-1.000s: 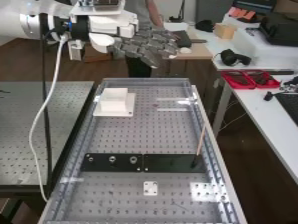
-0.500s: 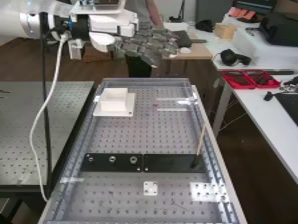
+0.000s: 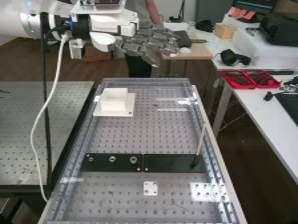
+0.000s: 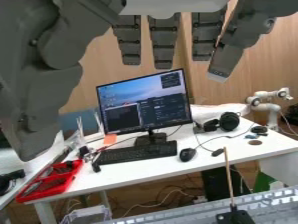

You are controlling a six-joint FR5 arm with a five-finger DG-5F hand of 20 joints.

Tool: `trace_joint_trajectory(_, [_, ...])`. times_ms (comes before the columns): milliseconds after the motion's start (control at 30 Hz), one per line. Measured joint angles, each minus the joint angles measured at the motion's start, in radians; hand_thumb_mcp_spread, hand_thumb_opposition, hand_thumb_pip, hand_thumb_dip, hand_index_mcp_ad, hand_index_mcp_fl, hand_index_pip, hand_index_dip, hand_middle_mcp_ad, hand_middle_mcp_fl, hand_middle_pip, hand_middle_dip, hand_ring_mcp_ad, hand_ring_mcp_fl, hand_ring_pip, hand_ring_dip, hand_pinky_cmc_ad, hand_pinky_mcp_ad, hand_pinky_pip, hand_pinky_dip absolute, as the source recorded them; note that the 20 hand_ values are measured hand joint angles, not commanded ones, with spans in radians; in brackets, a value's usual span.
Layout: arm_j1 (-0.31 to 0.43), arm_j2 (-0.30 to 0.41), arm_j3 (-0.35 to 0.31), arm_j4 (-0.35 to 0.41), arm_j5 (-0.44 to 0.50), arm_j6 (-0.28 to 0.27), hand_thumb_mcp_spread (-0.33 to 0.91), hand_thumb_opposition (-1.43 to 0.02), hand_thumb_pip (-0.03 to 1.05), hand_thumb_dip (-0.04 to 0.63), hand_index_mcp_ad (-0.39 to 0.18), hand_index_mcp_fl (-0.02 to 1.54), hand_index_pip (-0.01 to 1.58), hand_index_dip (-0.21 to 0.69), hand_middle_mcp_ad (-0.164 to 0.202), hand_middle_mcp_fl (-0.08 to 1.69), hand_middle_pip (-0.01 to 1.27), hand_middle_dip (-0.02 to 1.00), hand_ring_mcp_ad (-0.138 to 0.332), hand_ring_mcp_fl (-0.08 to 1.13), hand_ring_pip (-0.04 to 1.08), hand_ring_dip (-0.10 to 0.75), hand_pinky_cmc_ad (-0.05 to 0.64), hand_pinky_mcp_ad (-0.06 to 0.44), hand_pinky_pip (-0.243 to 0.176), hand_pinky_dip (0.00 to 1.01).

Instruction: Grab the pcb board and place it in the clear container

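The hand (image 3: 145, 45) is raised above the bench's far end, its dark grey fingers extended and holding nothing. In the wrist view the hand (image 4: 163, 42) has straight fingers, with the thumb to one side. Faint bright edges near the bench's far right corner look like a clear container (image 3: 174, 109); a transparent box (image 4: 86, 216) also appears in the wrist view. I cannot make out which thing is the pcb board. A small white plate with holes (image 3: 151, 188) lies on the near part of the perforated bench (image 3: 133, 135).
A white block (image 3: 114, 100) stands on a white base at the far left. Two dark plates (image 3: 113, 161) cross the bench, and a thin wooden stick (image 3: 201, 140) rises from the right one. Raised rails line both sides. A side table (image 3: 256, 107) holds red trays (image 3: 249, 80).
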Motion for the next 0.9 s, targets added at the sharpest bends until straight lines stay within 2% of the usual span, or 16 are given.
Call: trace_joint_trajectory(900, [0.008, 0.013, -0.009, 0.010, 0.011, 0.002, 0.32, -0.73, 0.38, 0.087, -0.042, 0.05, 0.12, 0.304, 0.091, 0.06, 0.14, 0.16, 0.227, 0.00, 0.10, 0.028, 0.309, 0.183, -0.119, 0.71])
